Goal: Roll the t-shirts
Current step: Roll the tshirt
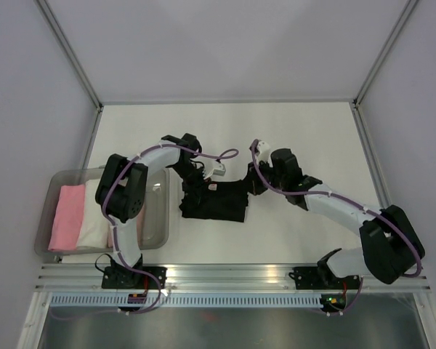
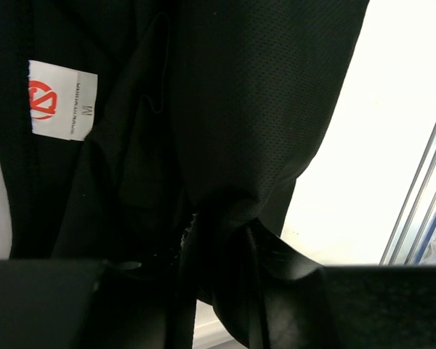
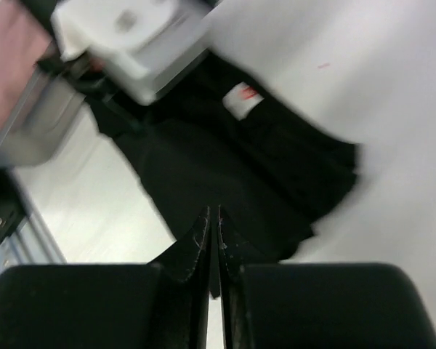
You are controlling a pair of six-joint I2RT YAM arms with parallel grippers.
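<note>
black t-shirt (image 1: 214, 200) bunched, label (image 2: 62, 100) m legible only from left wrist, right fingers (image 3: 192, 247) together, left fingers (image 2: 283, 262) unclear

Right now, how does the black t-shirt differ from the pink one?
Colour: the black t-shirt is dark all over with a white neck label; the pink t-shirt is plain pink.
Shape: the black one lies loosely folded; the pink one is a long roll.
Place: the black one is on the table; the pink one lies in the clear bin.
Both are soft cloth.
</note>
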